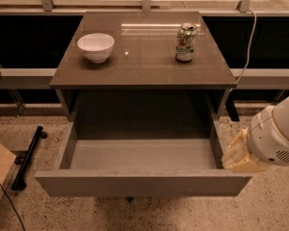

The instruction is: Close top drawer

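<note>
Grey-brown top drawer point(143, 184), as we saw it, stood pulled out toward the camera from beneath the cabinet top point(144, 69), its flat front panel nearest us and its lighter grey inside exposed. We found the gripper point(237, 154) just beside the drawer's right front corner, carried on a white arm point(279, 134); how far it was open, and whether it held anything, we could not tell. On the cabinet top stood a white bowl point(95, 46) and a drink can point(185, 43), well apart.
</note>
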Tool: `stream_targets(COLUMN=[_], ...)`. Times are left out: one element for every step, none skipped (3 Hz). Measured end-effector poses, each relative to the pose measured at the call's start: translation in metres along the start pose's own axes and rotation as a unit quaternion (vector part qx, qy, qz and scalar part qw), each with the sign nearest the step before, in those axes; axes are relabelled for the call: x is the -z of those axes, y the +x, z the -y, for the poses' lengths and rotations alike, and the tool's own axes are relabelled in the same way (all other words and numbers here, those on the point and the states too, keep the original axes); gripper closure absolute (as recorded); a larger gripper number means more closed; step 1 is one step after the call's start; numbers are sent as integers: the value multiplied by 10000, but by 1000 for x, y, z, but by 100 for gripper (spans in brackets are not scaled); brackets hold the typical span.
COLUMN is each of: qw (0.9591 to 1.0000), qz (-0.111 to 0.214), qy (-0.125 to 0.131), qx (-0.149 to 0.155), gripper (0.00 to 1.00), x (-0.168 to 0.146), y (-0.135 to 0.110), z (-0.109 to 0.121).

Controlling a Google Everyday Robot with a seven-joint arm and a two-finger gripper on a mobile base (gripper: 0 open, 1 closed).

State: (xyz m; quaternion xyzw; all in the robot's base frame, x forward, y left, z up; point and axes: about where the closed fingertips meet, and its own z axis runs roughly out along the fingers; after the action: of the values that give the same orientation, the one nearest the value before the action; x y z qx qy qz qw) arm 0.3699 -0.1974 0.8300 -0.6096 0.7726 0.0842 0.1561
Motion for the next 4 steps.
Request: stream_targets(qw=[9998, 9991, 9970, 9937], qz=[-45, 134, 410, 737], qy=[-141, -263, -465, -623], qx=[-148, -296, -463, -573], gripper=[100, 100, 100, 100], x=[-46, -83, -127, -188], y=[11, 18, 22, 21], z=[-11, -17, -20, 0])
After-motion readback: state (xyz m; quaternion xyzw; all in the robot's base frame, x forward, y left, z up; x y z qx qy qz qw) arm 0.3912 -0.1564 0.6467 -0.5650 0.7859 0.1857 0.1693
